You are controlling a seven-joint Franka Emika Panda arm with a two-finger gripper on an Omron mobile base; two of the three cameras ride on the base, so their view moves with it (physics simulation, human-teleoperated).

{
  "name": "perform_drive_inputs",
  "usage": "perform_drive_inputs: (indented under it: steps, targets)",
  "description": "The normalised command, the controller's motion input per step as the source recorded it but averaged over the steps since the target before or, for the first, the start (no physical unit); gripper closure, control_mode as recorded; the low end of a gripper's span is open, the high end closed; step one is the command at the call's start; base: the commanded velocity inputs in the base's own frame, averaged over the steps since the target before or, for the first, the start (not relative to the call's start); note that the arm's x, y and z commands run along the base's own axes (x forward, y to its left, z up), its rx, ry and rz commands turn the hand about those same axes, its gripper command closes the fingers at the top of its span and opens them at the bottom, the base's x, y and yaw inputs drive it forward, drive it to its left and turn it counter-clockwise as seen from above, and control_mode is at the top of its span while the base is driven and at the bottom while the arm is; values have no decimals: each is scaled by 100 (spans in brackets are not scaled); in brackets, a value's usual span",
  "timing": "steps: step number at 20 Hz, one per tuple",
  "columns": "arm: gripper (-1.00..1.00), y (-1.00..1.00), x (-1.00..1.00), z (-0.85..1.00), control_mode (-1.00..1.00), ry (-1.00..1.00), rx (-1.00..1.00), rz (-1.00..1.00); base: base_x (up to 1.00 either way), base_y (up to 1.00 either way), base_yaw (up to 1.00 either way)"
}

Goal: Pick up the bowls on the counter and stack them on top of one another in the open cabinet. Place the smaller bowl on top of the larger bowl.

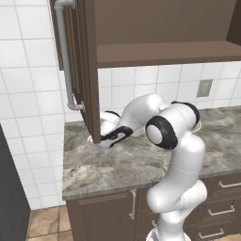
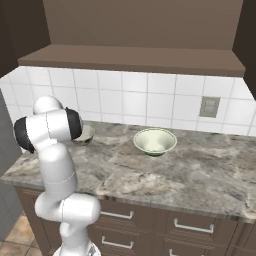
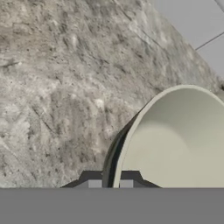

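We look from behind the arm's left, forward and down over the counter [image 1: 122, 162] toward the open cabinet [image 1: 160, 54]. From behind its right we face the same counter, shelf and tiled wall [image 2: 125, 100]. Our hand camera sits very close above the stone, against the smaller bowl [image 3: 179, 140].

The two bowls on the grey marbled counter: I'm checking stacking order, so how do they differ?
The wide cream-white bowl with dark green underside stands free at mid-counter; the small grey-tan bowl sits partly behind the arm, its rim between the fingers of the gripper. The first is broader. Both are upright, pale inside, on the counter.
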Motion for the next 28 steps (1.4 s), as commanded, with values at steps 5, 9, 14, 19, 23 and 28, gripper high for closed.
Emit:
perform_drive_inputs:
  steps: [5,9,14,19,23,28]
  targets:
    - [100,-19,-6,48,-100,0,10,0,0,0,0]
    - [100,-17,-7,43,-100,0,4,0,0,0,0]
    - [100,-8,-8,42,-100,0,1,0,0,0,0]
    - [100,0,-24,28,-100,0,-7,0,0,0,0]
    - [100,-1,-32,33,-100,1,-15,0,0,0,0]
    - [100,-7,-27,35,-100,4,-11,0,0,0,0]
